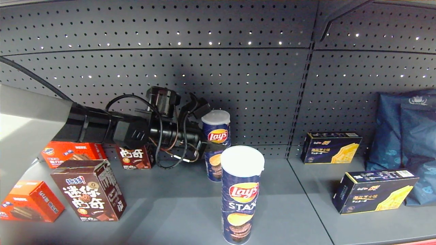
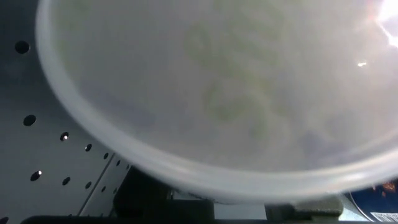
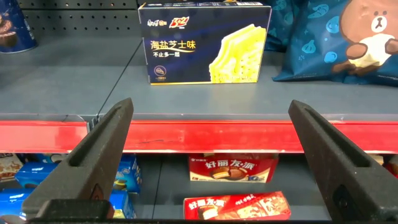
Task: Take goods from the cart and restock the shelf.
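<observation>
Left gripper (image 1: 208, 144) reaches in from the robot's left along the shelf (image 1: 170, 204) and pinches the rear chips can (image 1: 218, 131) round its middle, a dark finger crossing the can below its logo. That can stands upright close to the pegboard back (image 1: 238, 75), with its foot on or just above the shelf board; I cannot tell which. The left wrist view looks straight onto its pale, translucent lid (image 2: 217, 93).

A second, front chips can (image 1: 242, 194) stands upright nearer the shelf's edge, just beside the held one and a little to its right, untouched.

Right gripper (image 3: 211, 109) hangs in front of the shelf's red edge strip (image 3: 205, 137) with its fingers spread wide and nothing between them. Beyond it a navy cracker box (image 3: 204, 43) stands on the shelf, with a blue bag (image 3: 336, 37) beside it.

In the head view two such navy boxes sit on the right section, one at the back (image 1: 330, 147) and one near the front (image 1: 374, 190), with blue bags (image 1: 405, 136) at the far right. On the left are a tall brown cookie box (image 1: 90, 190), a smaller brown box (image 1: 134, 157) under the arm, and two orange boxes (image 1: 69, 153) (image 1: 30, 200). Red boxes (image 3: 233, 168) lie on the lower shelf.
</observation>
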You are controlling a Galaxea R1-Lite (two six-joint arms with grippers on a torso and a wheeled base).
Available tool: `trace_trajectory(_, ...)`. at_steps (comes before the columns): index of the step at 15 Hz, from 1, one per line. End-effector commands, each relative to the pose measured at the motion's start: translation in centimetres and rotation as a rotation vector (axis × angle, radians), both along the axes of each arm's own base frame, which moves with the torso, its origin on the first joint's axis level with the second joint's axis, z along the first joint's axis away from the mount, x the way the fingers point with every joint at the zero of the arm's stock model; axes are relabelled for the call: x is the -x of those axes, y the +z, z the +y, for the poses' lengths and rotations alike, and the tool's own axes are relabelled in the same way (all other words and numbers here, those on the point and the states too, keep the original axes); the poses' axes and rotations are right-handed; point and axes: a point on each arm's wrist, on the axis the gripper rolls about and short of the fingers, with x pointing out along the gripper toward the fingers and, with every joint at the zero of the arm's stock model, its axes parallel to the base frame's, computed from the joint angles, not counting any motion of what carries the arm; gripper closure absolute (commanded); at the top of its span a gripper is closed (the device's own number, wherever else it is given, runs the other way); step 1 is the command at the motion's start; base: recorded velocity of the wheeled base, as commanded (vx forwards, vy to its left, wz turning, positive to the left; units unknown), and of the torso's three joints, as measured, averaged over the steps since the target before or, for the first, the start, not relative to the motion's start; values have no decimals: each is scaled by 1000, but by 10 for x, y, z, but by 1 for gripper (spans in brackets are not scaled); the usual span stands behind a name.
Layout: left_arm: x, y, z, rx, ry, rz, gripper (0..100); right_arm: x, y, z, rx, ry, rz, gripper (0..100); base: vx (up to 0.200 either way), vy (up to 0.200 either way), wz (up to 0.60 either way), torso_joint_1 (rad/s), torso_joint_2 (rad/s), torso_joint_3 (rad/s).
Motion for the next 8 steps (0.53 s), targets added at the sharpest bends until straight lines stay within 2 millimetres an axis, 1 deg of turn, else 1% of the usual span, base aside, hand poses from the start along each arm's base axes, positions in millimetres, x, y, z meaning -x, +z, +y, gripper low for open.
trace_trajectory(1, 1, -1, 0, -3, -1, 5, 0, 0, 0, 0, 1, 0, 1, 0, 0, 0, 0, 0, 0, 0)
trace_trajectory(7, 2, -1, 0, -4, 0, 2, 0, 0, 0, 0, 1, 0, 1, 0, 0, 0, 0, 0, 0, 0)
trace_trajectory(8, 6, 3, 3, -2, 3, -2, 0, 0, 0, 0, 1, 0, 1, 0, 0, 0, 0, 0, 0, 0)
